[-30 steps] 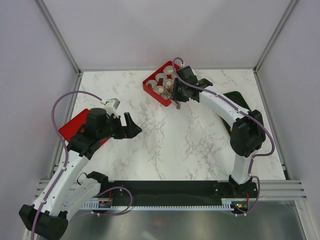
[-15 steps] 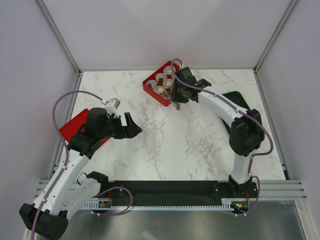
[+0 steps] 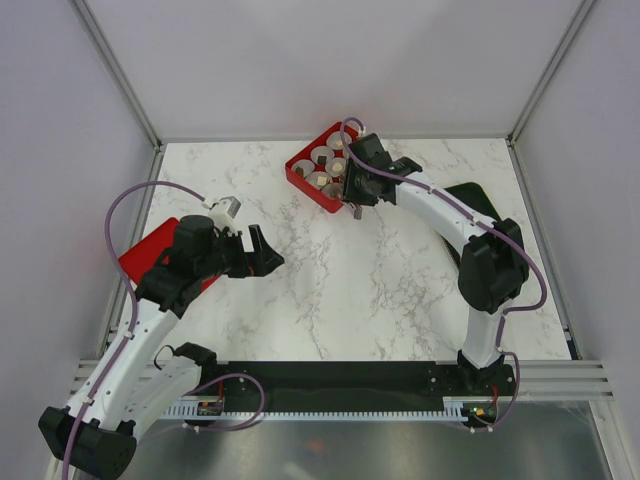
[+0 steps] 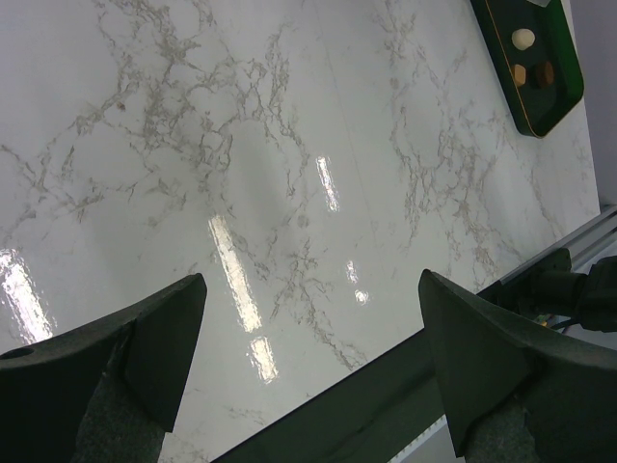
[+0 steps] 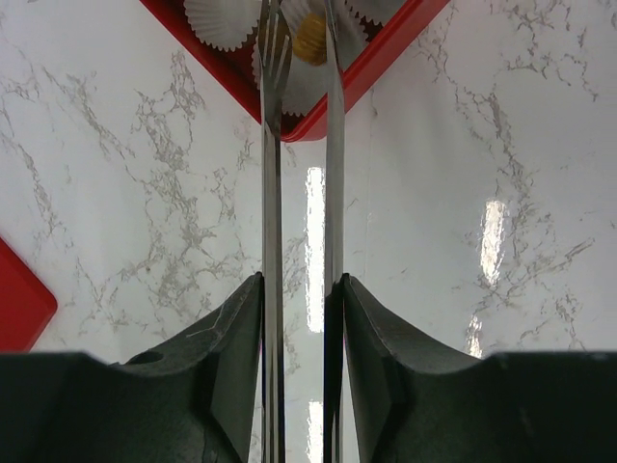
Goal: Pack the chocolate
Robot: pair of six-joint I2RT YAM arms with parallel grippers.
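Note:
A red tray [image 3: 298,176] at the back of the table holds white paper cups [image 5: 217,19], some with chocolate pieces [image 3: 322,180] in them. My right gripper [image 3: 348,186] [image 5: 301,285] is shut on long metal tweezers [image 5: 272,174]. The tweezer tips reach over the tray's near corner [image 5: 386,58], and a tan chocolate piece [image 5: 310,39] sits between them in a cup. More chocolate [image 4: 523,39] lies in a dark green tray [image 4: 554,106] at the right. My left gripper [image 3: 262,250] [image 4: 308,318] hangs open over bare marble, holding nothing.
A second red tray [image 3: 140,255] lies under my left arm at the table's left edge. The dark green tray [image 3: 478,200] sits beside my right arm. A black rail [image 4: 366,405] runs along the near edge.
My right gripper has crept a little farther over the red tray with the tweezers. The left arm has not moved.

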